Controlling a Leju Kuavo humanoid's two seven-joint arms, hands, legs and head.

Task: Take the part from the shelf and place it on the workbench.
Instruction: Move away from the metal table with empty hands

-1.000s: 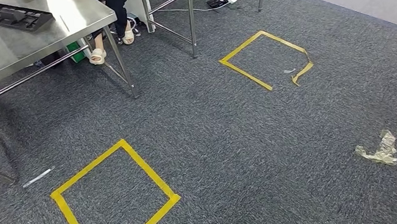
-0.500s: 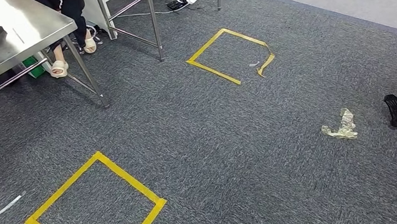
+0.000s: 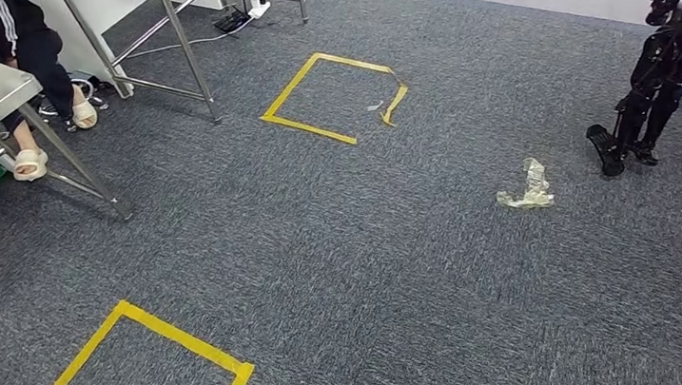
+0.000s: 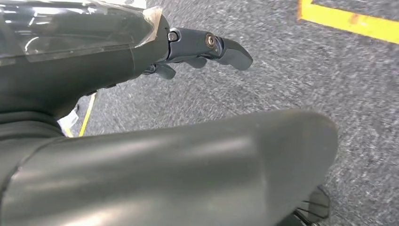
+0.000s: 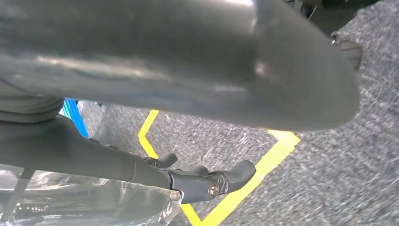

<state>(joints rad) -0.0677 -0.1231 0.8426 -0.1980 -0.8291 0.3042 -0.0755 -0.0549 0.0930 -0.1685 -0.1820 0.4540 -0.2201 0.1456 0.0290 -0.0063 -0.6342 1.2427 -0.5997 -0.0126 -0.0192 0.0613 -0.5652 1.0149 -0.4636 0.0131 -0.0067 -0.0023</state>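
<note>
Both hands, left hand (image 4: 202, 47), right hand (image 5: 207, 181), empty, fingers apart, view swung right since earlier.

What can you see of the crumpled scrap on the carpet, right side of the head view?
The crumpled scrap looks like a wad of pale, yellowish-clear tape or film, creased and twisted, with one end sticking up and the rest spread flat. It lies loose on the dark grey carpet, apart from the smaller yellow tape square and short of the dark robot legs standing farther right. Nothing touches it but the carpet.
</note>
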